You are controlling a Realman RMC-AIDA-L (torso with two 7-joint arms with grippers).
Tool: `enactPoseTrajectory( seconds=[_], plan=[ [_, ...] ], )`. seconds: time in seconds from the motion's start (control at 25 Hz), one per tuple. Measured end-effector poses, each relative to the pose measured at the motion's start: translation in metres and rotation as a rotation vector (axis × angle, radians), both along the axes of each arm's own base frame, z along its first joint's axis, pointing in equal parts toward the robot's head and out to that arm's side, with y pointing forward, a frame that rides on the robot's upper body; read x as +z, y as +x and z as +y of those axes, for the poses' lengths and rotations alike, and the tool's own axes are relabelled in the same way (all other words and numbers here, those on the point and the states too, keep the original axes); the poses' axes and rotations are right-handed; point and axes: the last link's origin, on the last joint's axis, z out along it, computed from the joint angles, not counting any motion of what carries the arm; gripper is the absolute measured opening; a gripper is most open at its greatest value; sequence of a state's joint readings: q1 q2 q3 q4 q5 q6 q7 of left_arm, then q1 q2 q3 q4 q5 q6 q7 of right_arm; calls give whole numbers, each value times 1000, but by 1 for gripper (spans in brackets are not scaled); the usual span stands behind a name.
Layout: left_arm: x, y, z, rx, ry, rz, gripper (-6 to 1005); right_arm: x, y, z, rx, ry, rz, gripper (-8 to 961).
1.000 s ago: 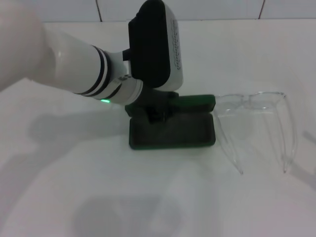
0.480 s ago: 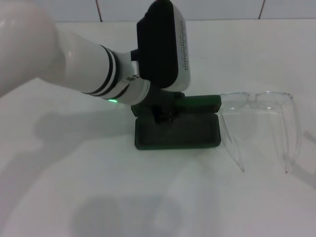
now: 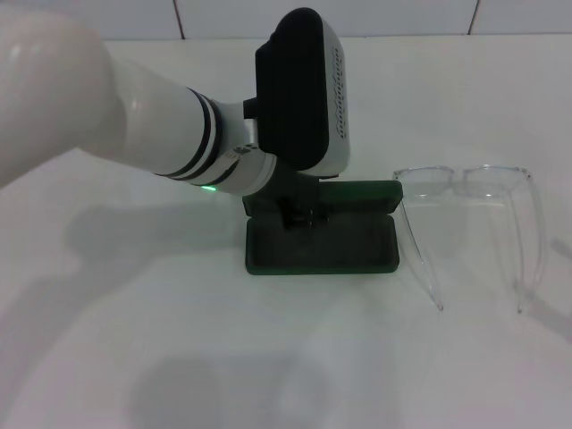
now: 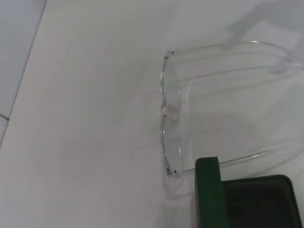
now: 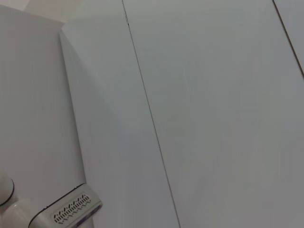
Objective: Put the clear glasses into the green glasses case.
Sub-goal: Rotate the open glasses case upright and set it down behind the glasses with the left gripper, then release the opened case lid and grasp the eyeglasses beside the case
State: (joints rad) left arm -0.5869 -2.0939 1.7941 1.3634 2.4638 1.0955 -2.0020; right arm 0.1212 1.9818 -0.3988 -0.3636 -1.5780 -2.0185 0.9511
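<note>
Your left gripper (image 3: 301,217) sits low over the green glasses case (image 3: 357,246), at the left part of the open tray, its dark fingers well above the lining. Can't tell if the jaws are wide or narrow, the wrist housing hides them from the head view and the left wrist view shows no fingers at all. Nothing visibly held. Right gripper isn't in sight; its wrist camera looks at pale wall panels and a bit of the other arm's housing.

The case lies open on the white table (image 3: 268,357), lid standing up along the far edge, tray empty as far as you can see. The clear glasses (image 3: 465,183) rest on the table just beside the case on its right, front frame at the far side, both temple arms unfolded and pointing toward the robot. In the left wrist view the near temple of the glasses (image 4: 171,111) runs right next to the case corner (image 4: 207,190), touching or nearly so, can't tell which.

Handling, as a guess: the glasses look very light, thin stiff plastic, smooth and slippery, and the long temples will likely flex or swing on their hinges. Pinching a lens face risks a slip or a scratch. You'd do best taking the bridge or the top rim of the front frame, gentle squeeze. With the temples open they look too deep for the tray, so folding may be needed before they seat
</note>
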Motion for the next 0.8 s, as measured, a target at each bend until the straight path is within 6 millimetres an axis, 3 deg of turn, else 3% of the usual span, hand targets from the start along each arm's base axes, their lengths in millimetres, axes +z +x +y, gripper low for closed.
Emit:
enactPoseTrajectory(
  seconds=[0.24,0.56,0.8],
  plan=[
    [1,5,-3,-17,-3,-3,384,0,1,-1,-4,-1,0,878],
    [15,26,-8,-48,21,-57,385,-1,3,-3,-19,-3,-4,876],
    [29,37,-8,-3,34,-187,384,0,5,7,-35,-9,-36,876]
  ],
)
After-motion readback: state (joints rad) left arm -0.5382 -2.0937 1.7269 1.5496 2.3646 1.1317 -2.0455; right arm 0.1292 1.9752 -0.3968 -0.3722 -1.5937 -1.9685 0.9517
